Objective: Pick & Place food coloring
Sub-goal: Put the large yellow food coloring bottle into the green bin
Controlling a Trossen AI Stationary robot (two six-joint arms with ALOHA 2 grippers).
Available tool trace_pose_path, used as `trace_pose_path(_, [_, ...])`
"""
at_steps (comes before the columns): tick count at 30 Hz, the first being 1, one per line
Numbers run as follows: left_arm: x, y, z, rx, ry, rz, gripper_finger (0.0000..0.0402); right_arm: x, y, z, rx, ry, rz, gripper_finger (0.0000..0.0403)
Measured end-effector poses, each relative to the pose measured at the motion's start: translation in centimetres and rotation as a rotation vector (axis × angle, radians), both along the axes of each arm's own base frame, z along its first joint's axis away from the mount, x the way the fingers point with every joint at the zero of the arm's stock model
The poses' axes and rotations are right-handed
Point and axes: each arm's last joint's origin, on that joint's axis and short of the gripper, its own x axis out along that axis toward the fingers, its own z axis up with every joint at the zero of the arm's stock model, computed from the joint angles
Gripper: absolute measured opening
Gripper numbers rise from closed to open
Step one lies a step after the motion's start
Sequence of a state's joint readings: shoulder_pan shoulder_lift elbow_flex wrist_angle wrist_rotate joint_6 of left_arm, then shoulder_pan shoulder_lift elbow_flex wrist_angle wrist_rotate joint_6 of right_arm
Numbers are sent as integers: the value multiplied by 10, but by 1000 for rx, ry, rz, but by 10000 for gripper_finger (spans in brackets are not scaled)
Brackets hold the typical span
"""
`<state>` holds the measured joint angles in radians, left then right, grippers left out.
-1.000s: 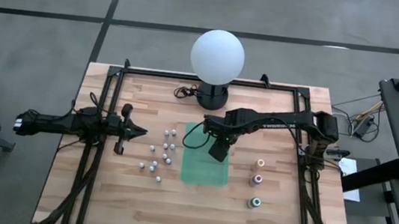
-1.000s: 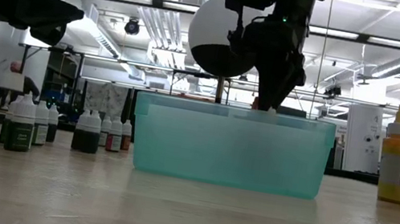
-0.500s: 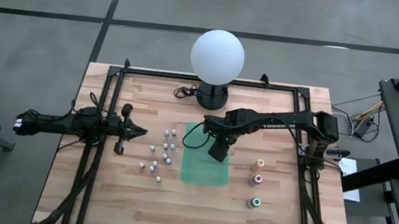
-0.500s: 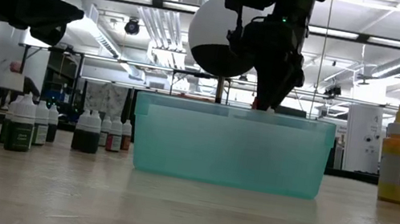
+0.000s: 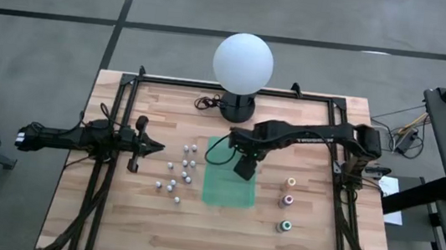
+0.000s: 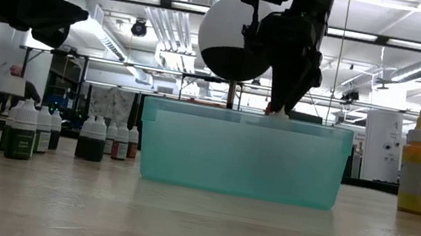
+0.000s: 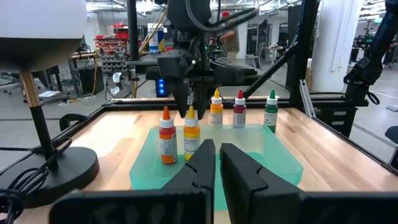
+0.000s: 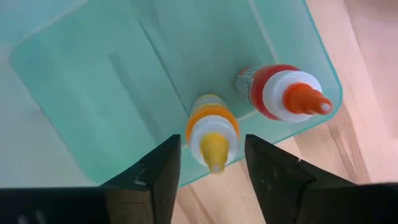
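Note:
A yellow-topped food coloring bottle (image 8: 213,134) stands upright on its base in the green tray (image 5: 228,189), with an orange-topped bottle (image 8: 286,93) beside it. My right gripper (image 8: 211,149) points down over the yellow-topped bottle, open, one finger on each side of its cap and a little apart from it. Three more bottles (image 5: 287,201) stand on the table right of the tray, and several small whitish-topped ones (image 5: 175,172) stand left of it. My left gripper (image 7: 216,162) waits shut at the table's left, pointing level toward the tray.
A white globe lamp (image 5: 244,62) on a black base stands at the far edge behind the tray, its cord lying beside it. Black frame rails (image 5: 108,171) run along the table's sides. Bare wood lies in front of the tray.

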<state>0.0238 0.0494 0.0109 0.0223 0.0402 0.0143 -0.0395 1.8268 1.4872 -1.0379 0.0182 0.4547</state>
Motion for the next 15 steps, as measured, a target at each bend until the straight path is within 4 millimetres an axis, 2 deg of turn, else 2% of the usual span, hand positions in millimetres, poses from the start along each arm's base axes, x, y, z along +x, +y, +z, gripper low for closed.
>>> trace_pose_path(6, [0,0,0,0,0,0,0,-8,2,18,13,-51,22,172])
trace_pose_path(15, [0,0,0,0,0,0,0,-28,19,51,59,-152,136,169])
